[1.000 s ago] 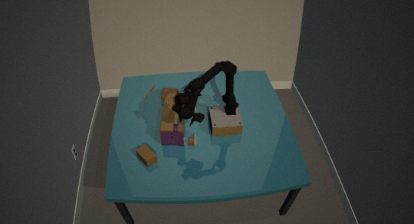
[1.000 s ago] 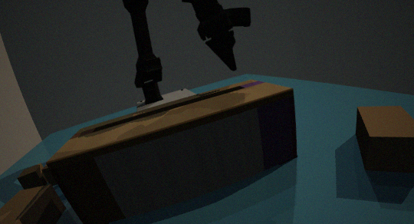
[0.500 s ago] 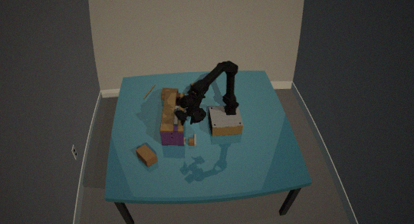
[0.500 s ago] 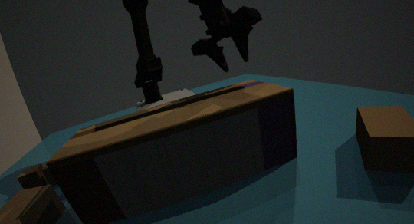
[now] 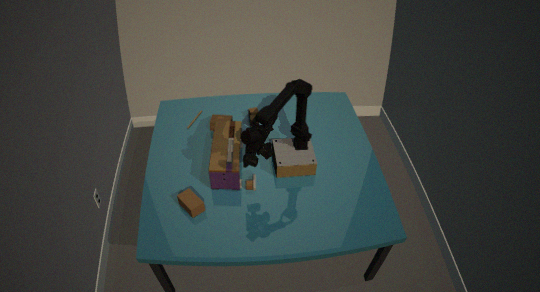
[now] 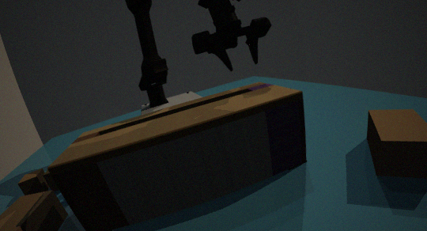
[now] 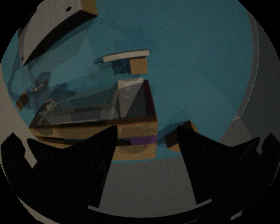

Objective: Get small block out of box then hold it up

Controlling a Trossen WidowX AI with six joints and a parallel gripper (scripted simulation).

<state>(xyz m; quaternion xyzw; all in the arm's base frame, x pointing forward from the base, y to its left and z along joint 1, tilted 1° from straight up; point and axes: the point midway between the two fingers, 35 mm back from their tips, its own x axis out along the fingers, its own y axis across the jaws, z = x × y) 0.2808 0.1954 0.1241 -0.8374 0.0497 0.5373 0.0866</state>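
Observation:
The box (image 5: 218,150) (image 6: 237,109) (image 7: 143,151) stands upright, with a wooden top with a long slot, a purple section at one end and a clear front facing the robot's base. A small orange block (image 5: 249,185) (image 7: 138,66) lies on the table outside the box, in front of its purple end. It lies beside a short pale strip (image 5: 254,181) (image 7: 126,56), on the strip's box side. My gripper (image 5: 258,156) (image 6: 243,66) (image 7: 147,129) is partly open and empty, raised above table height and away from the block. The shelf inside is hard to make out.
The robot's base (image 5: 295,153) (image 6: 186,97) stands on the side of the clear front. A larger brown block (image 5: 191,203) (image 6: 399,126) lies past the purple end. Brown blocks (image 5: 221,122) (image 5: 253,114) and a thin stick (image 5: 195,120) lie near the box's far end.

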